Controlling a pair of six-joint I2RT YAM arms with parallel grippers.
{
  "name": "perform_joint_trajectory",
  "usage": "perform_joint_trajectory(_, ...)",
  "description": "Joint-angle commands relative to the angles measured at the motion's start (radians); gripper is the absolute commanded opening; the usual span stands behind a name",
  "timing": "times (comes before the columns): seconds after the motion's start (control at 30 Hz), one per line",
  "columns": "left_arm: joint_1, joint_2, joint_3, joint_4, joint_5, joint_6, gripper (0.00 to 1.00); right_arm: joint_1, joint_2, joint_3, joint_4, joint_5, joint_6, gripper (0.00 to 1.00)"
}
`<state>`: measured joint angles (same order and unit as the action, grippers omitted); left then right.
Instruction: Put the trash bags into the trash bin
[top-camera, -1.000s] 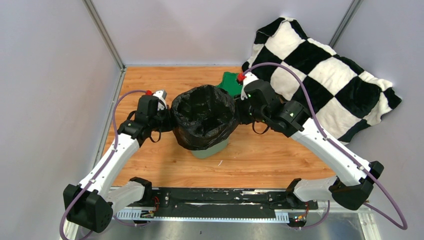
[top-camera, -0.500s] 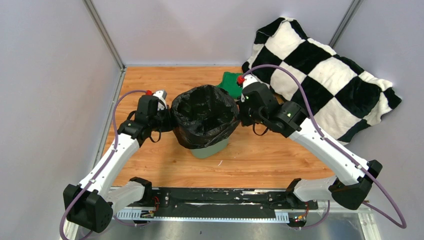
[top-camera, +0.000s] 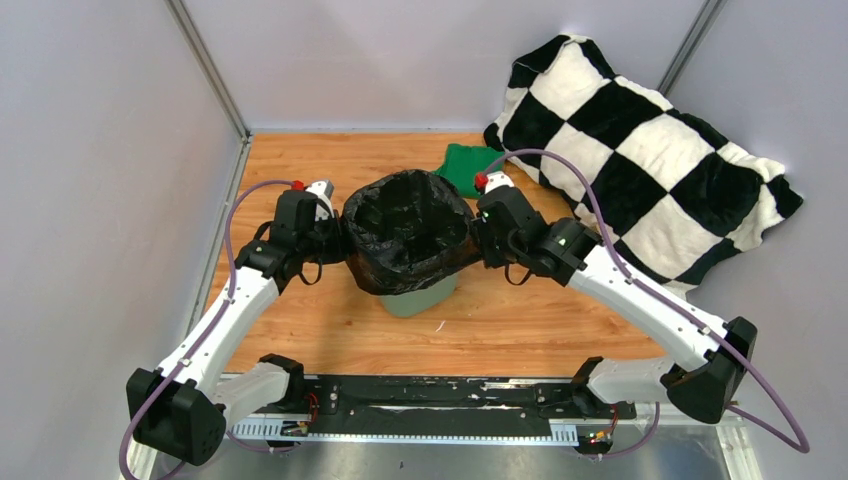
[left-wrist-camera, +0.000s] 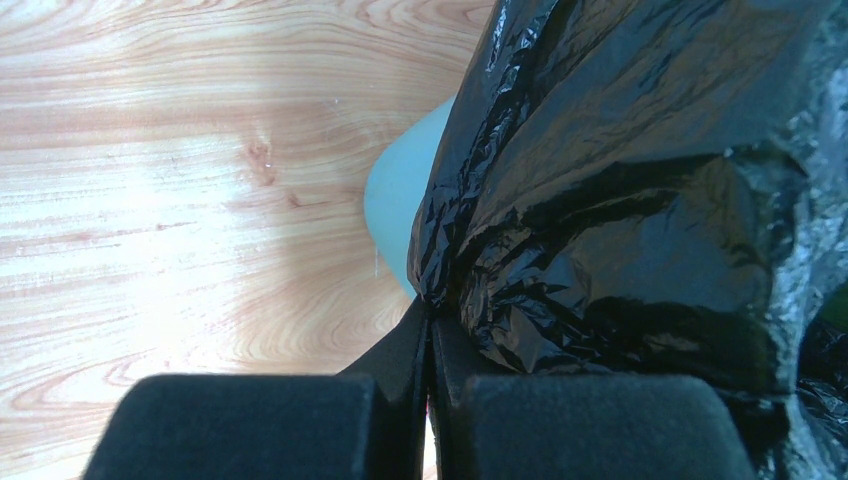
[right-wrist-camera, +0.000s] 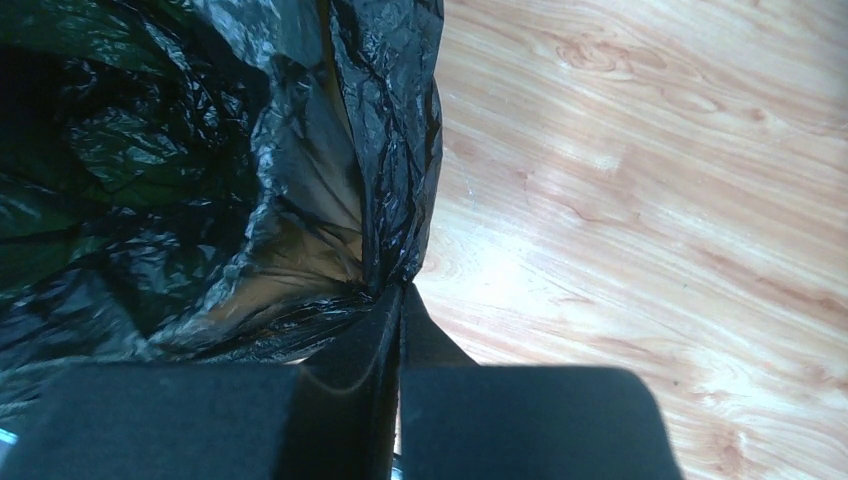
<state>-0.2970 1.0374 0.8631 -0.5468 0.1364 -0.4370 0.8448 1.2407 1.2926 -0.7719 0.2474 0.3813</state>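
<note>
The glossy black trash bag (top-camera: 408, 240) is spread open over the mint-green trash bin (top-camera: 420, 299); only the bin's lower wall shows below the plastic. My left gripper (top-camera: 338, 238) is shut on the bag's left edge, and in the left wrist view the gripper (left-wrist-camera: 430, 310) pinches the bag (left-wrist-camera: 620, 200) beside the bin's wall (left-wrist-camera: 400, 200). My right gripper (top-camera: 478, 238) is shut on the bag's right edge; in the right wrist view the gripper (right-wrist-camera: 400, 290) pinches the bag (right-wrist-camera: 200, 170), whose open inside shows to the left.
A folded dark green cloth (top-camera: 462, 162) lies behind the bin. A large black-and-white checkered pillow (top-camera: 640, 150) fills the back right corner. Grey walls close the left, back and right sides of the wooden table (top-camera: 300, 320).
My right gripper has moved down and a little toward the front, pulling the bag's right edge lower over the bin. The green cloth shows more. The left arm has not moved.
</note>
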Motion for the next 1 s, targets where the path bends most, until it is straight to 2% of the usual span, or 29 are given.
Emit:
perform_joint_trajectory(0.0, -0.004, -0.005, 0.007, 0.013, 0.003, 0.014, 0.0, -0.002, -0.032, -0.099, 0.114, 0.011, 0.055, 0.0)
perform_joint_trajectory(0.27, -0.004, -0.01, -0.005, 0.014, -0.042, 0.015, 0.0, -0.063, -0.072, -0.261, 0.281, -0.04, 0.109, 0.0)
perform_joint_trajectory(0.87, 0.004, 0.016, -0.064, 0.067, -0.111, -0.005, 0.0, -0.166, -0.039, -0.358, 0.388, -0.14, 0.121, 0.0)
perform_joint_trajectory(0.97, 0.011, -0.008, -0.049, 0.033, -0.117, 0.002, 0.0, -0.184, -0.079, -0.364, 0.358, -0.139, 0.128, 0.07)
